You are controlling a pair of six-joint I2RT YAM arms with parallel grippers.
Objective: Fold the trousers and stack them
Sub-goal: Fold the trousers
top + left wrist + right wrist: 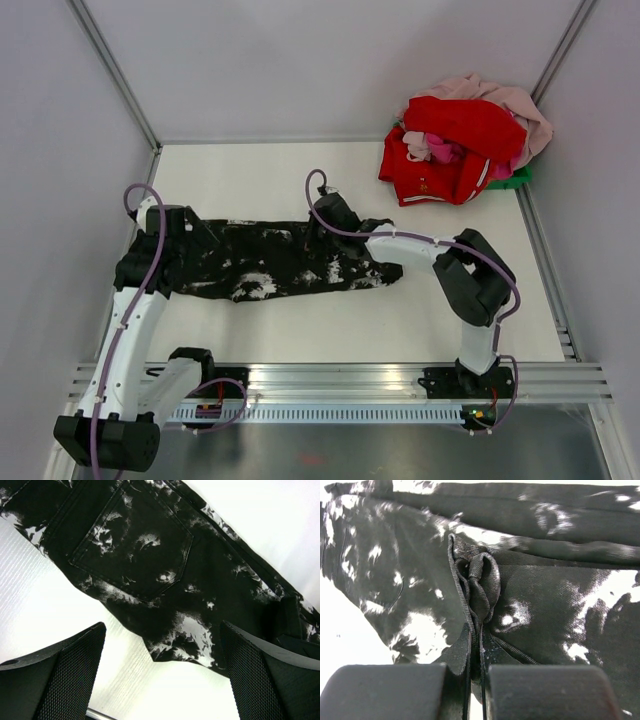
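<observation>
The trousers (270, 262), black with white blotches, lie stretched left to right across the white table (330, 320). My left gripper (168, 225) hangs open over their left end; the left wrist view shows a back pocket of the trousers (150, 555) below, with nothing between the wide-apart jaws of the gripper (162, 630). My right gripper (338, 215) is near the middle of the trousers, a little to the right. In the right wrist view this gripper (476, 636) is shut on a bunched fold of the trousers (545, 605), seam edges squeezed between the pads.
A pile of red and pink clothes (465, 145) sits at the back right corner on something green (517, 178). A metal rail (330, 380) runs along the near edge. Walls close in the left, back and right sides.
</observation>
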